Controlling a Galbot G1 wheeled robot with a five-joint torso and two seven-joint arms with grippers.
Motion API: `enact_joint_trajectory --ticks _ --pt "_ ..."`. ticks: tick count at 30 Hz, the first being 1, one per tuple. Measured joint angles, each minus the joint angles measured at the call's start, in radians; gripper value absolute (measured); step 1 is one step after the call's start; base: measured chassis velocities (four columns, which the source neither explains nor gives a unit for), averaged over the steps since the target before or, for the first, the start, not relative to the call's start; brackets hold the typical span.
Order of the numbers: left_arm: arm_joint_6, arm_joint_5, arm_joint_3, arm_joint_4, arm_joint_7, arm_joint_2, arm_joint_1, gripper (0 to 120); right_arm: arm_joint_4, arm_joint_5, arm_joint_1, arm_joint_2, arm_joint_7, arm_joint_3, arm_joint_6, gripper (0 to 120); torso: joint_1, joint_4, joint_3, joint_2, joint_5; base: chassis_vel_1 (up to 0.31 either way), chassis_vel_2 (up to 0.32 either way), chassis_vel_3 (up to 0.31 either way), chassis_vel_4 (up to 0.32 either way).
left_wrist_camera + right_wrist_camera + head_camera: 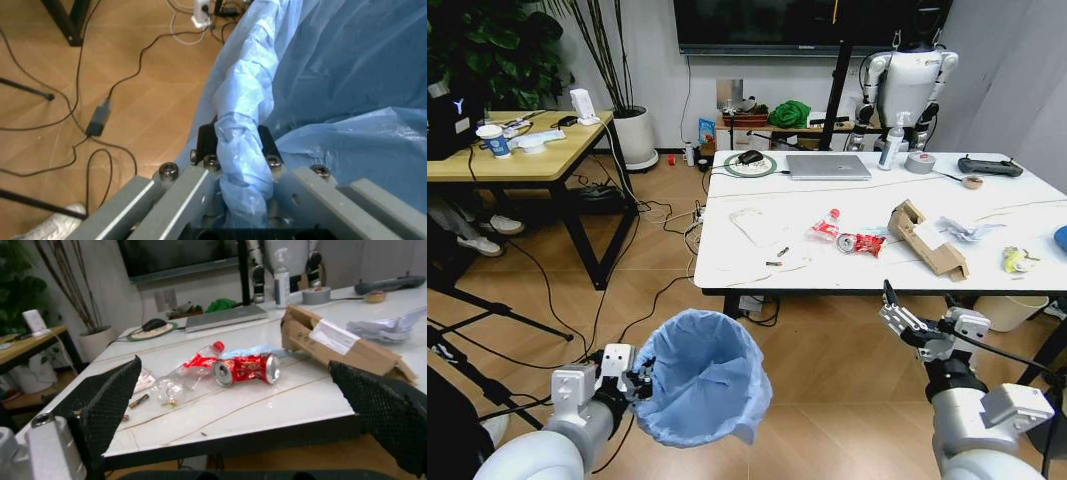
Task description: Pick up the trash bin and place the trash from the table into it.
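Left gripper (639,380): is being shown low at the left of the head view, above the wooden floor (827,370); its fingers (208,142) are being kept pinched shut on the folded rim of the bag, as seen in the left wrist view.
Trash bin (699,388): is being held off the floor by that rim, in front of the table's near left corner and below the table top; the light-blue liner (347,75) is being shown crinkled and open-mouthed.
Table (727,255): is being viewed from its near long edge; the white veined top is being carried on black legs.
Plastic bottle (826,226): is lying on its side toward the middle of the table, red cap pointing to the far edge.
Red can (861,242): is lying crushed just beside the bottle, nearer the near edge; in the right wrist view (245,369) it is seen touching the bottle (190,376).
Cardboard box (927,238): is lying torn, right of the can, angled toward the near edge.
Crumpled paper (970,230): is resting right of the box.
Yellow wrapper (1015,260): is lying near the right end of the near edge.
Right gripper (919,305): is being held in front of the near edge, above the height of the table top; its fingers (110,405) are being spread wide apart, with nothing held between them.
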Motion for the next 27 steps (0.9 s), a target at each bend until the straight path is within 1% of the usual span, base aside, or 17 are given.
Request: enact_joint_trajectory --ticks 1,2,4,5,6,7,10,13,18,20,21,25,27 --pt "0.0 -0.004 -0.001 0.0 0.001 0.002 0.013 0 -0.015 0.042 0.026 -0.034 0.008 0.004 -0.012 100 0.0 0.0003 0.0 0.0 0.0001 0.0 0.0 0.0 0.0" --pt "0.0 -0.026 0.003 0.0 0.002 0.014 0.018 0 -0.055 0.108 0.077 -0.105 0.028 0.006 -0.033 100 0.0 0.0003 -0.001 -0.001 0.0002 0.0 0.0 0.0 0.0" --pt "0.0 -0.053 0.007 0.0 0.006 0.032 0.004 0 -0.091 0.139 0.108 -0.156 0.042 0.007 -0.039 100 -0.001 0.0002 -0.002 -0.003 0.0001 0.0 0.0 0.0 0.0" --pt "0.0 -0.053 0.007 0.0 0.006 0.032 0.004 0 -0.091 0.139 0.108 -0.156 0.042 0.007 -0.039 100 -0.001 0.0002 -0.002 -0.003 0.0001 0.0 0.0 0.0 0.0" --pt "0.0 -0.079 0.01 0.0 0.008 0.05 -0.013 0 -0.119 0.159 0.138 -0.195 0.057 0.005 -0.051 100 -0.001 -0.0002 -0.002 -0.004 -0.0001 0.0 0.0 0.0 0.0" --pt "0.0 -0.079 0.01 0.0 0.008 0.05 -0.013 0 -0.119 0.159 0.138 -0.195 0.057 0.005 -0.051 100 -0.001 -0.0002 -0.002 -0.004 -0.0001 0.0 0.0 0.0 0.0" --pt "0.0 -0.091 0.009 0.0 0.014 0.063 -0.025 0 -0.184 0.194 0.23 -0.246 0.091 -0.025 -0.102 100 -0.002 0.0001 -0.003 -0.006 0.0001 0.0 0.0 0.0 0.0" --pt "0.0 -0.098 0.009 0.0 0.014 0.071 -0.032 0 -0.208 0.219 0.271 -0.256 0.095 -0.044 -0.113 100 -0.002 0.0004 -0.004 -0.007 0.0001 0.0 0.0 0.0 0.0" --pt "0.0 -0.112 0.01 0.0 0.007 0.086 -0.054 0 -0.263 0.335 0.372 -0.316 0.088 -0.093 -0.12 100 -0.004 0.0 -0.005 -0.009 0.0 0.0 0.0 0.0 0.0" --pt "0.0 -0.114 0.011 0.0 0.005 0.086 -0.054 0 -0.276 0.347 0.393 -0.33 0.085 -0.102 -0.12 100 -0.004 0.0 -0.005 -0.009 -0.0001 0.0 0.0 0.0 0.0" --pt "0.0 -0.115 0.013 0.0 0.004 0.085 -0.053 0 -0.297 0.371 0.431 -0.353 0.084 -0.119 -0.121 100 -0.004 0.0 -0.005 -0.009 0.0 0.0 0.0 0.0 0.0" --pt "0.0 -0.115 0.015 0.0 0.003 0.076 -0.045 0 -0.351 0.497 0.565 -0.396 0.141 -0.181 -0.141 100 -0.004 0.0002 -0.006 -0.01 -0.0001 0.0 0.0 0.0 0.0" --pt "0.0 -0.115 0.015 0.0 0.002 0.073 -0.043 0 -0.36 0.522 0.59 -0.398 0.158 -0.197 -0.144 100 -0.004 0.0003 -0.006 -0.01 -0.0002 0.0 0.0 0.0 0.0"
